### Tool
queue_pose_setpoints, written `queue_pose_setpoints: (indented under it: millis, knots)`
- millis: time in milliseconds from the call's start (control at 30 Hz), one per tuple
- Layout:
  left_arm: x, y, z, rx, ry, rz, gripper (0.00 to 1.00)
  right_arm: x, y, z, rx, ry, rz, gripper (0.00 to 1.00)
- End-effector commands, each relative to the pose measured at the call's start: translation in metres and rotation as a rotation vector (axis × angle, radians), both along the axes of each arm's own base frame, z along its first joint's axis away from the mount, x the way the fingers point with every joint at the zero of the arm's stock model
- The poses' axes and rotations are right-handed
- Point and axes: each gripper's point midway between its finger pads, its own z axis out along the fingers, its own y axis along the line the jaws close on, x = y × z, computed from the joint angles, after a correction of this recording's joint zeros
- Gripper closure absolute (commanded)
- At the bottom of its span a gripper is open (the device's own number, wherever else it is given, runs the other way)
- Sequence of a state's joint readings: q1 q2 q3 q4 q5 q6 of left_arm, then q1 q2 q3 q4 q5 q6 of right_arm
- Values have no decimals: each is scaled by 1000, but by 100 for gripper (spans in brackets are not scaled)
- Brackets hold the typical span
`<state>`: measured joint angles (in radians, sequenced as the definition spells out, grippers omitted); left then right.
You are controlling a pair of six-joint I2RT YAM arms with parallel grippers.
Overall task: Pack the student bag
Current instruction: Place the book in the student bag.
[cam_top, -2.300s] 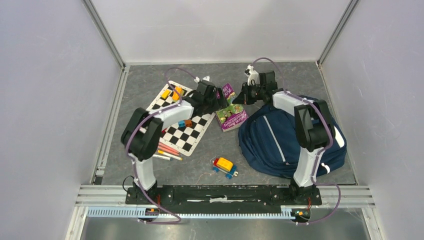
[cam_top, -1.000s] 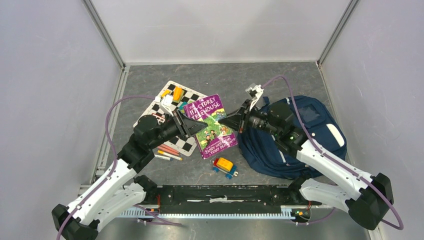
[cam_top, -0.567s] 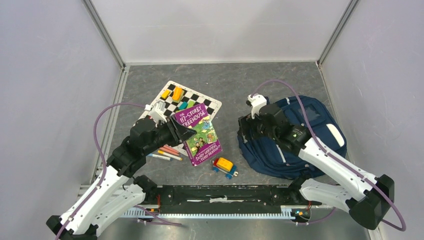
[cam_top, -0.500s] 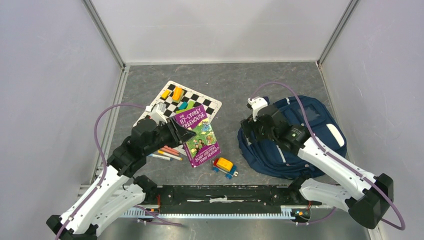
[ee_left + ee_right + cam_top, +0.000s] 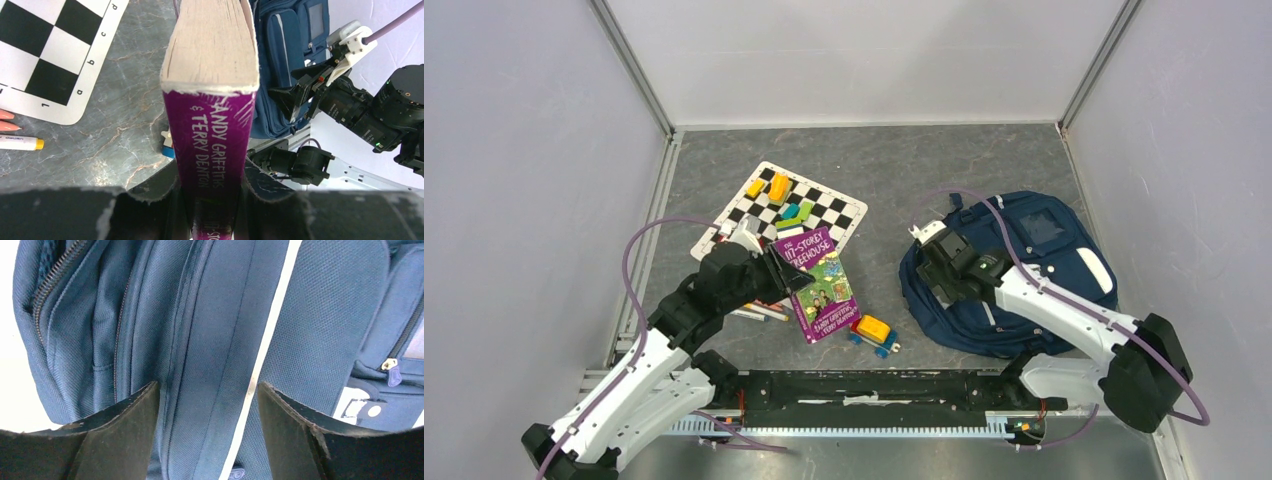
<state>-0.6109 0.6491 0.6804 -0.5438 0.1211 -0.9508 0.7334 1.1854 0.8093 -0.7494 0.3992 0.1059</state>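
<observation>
Two arms reach out from the near edge of the bench (image 5: 894,170), so I start with what lies closest to their bases. Just in from that edge, about midway along it, a small block toy (image 5: 874,332) in yellow, red and blue sits on the grey surface. To its left, toward the left edge, a few pens (image 5: 759,310) lie side by side.

A little farther in, the left gripper (image 5: 212,187) is clamped on a purple paperback (image 5: 212,130). My left wrist view shows a finger pressed against each cover, with the spine facing the camera and the page edges beyond it. From overhead the book hangs tilted, its low corner close to the toy. I cannot tell whether it touches the bench.

The student bag (image 5: 1054,255) lies flat on the right half of the bench, near the right edge. The right gripper (image 5: 207,410) is over the bag's left end with its jaws spread wide and nothing between them. In the right wrist view, navy fabric, a zip and the pale stripe (image 5: 265,340) fill the space under the fingers. The tips may be resting on the cloth, though that view is too close for me to be sure.

Farthest out, left of centre, lies a chessboard (image 5: 829,215) with a few coloured blocks (image 5: 779,187) on it.
</observation>
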Motion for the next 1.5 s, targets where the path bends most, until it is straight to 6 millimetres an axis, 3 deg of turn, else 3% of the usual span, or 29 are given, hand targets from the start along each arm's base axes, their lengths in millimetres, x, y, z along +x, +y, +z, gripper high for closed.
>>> queue_pose_setpoints:
  millis: [0,67,100,200,267,333,567,833,1033,1133,1267,1467]
  knots:
    - [12,-5,24,-94,-63,46,98,-1,10,-11,22,16,59,23]
    - [12,-3,22,-90,-58,54,98,-1,6,-18,2,16,51,23]
    - [12,-3,23,-91,-60,55,98,-1,0,-21,-24,12,29,30]
    - [10,-14,33,-113,-120,-24,98,4,-11,-18,-66,-29,-49,72]
    - [11,-20,31,-104,-106,-59,98,11,-8,-4,-42,-70,-68,91]
    - [10,-30,29,-94,-80,-119,98,22,-1,21,7,-129,-85,100]
    - [21,-62,52,-166,-75,-211,98,49,8,125,124,-350,-122,100]
    - [21,-105,61,-257,-82,-246,98,59,15,184,245,-466,-131,100]
    - [26,-147,70,-295,-101,-296,98,61,23,199,329,-497,-135,100]
    - [37,-161,60,-292,-84,-288,98,59,27,203,378,-505,-133,100]
    - [54,-183,47,-316,-61,-266,98,58,31,202,413,-508,-125,100]
    - [71,-231,53,-335,-73,-302,98,56,39,199,461,-499,-106,100]
